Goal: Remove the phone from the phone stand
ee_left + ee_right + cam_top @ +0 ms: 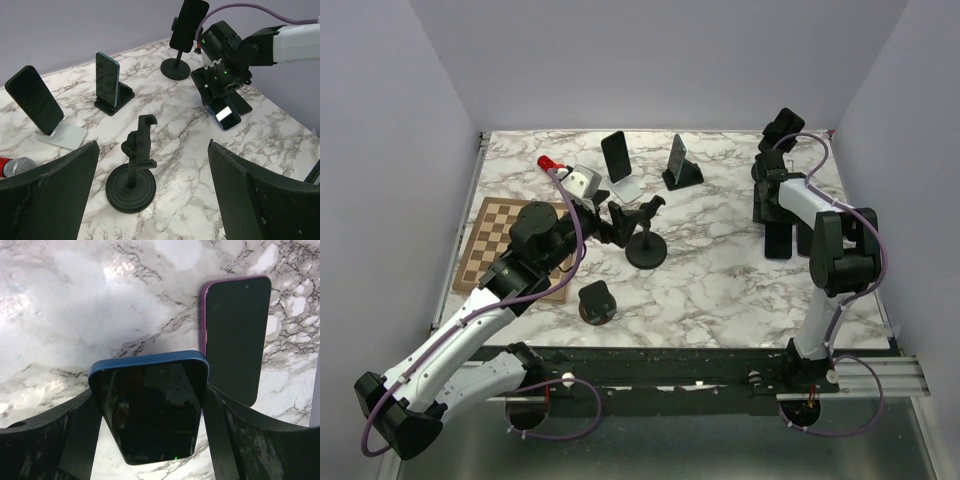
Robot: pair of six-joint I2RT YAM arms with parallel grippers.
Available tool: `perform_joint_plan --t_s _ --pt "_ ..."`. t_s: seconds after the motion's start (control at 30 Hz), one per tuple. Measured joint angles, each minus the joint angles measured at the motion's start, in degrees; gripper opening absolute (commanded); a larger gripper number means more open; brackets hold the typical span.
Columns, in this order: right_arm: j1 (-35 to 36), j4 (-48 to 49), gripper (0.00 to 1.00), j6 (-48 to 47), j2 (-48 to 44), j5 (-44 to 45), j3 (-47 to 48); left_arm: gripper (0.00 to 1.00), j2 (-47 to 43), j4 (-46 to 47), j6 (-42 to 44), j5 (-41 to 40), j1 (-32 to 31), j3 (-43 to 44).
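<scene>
While its fingers clamp a blue-cased phone (150, 410), the right tool (775, 212) hangs low near the right edge of the worktop (720, 290).

Free of any stand, the phone sits screen-up between the closed-in fingers, just beside a purple phone (235, 340) lying flat on the marble. The left tool (625, 215), fingers wide apart and holding nothing, hovers mid-worktop by an empty clamp stand (137, 165). Removal looks all but done, with set-down the step in hand; whether the phone touches the marble cannot be told. The next move likely calls for lowering it flat, clear of the purple phone, then parting the fingers and lifting off.
</scene>
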Motion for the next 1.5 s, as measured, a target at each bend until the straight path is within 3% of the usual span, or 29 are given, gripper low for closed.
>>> perform_joint_plan --t_s 0.37,0.77,1.27,1.5 --pt "-2.0 5.6 0.16 -4.0 3.9 1.6 0.4 0.97 0.1 0.1 0.1 -0.2 0.0 -0.2" --pt "-2.9 8.5 0.36 -4.5 4.5 1.0 0.6 0.97 2.2 0.5 0.0 -0.2 2.8 -0.4" --pt "-3.3 9.4 0.82 -4.5 4.6 -2.7 0.5 0.97 3.1 0.5 -0.3 -0.1 3.2 -0.5" --pt "-3.4 10.6 0.91 -4.9 4.5 -3.7 0.2 0.97 3.4 0.5 -0.5 0.1 3.2 -0.5"
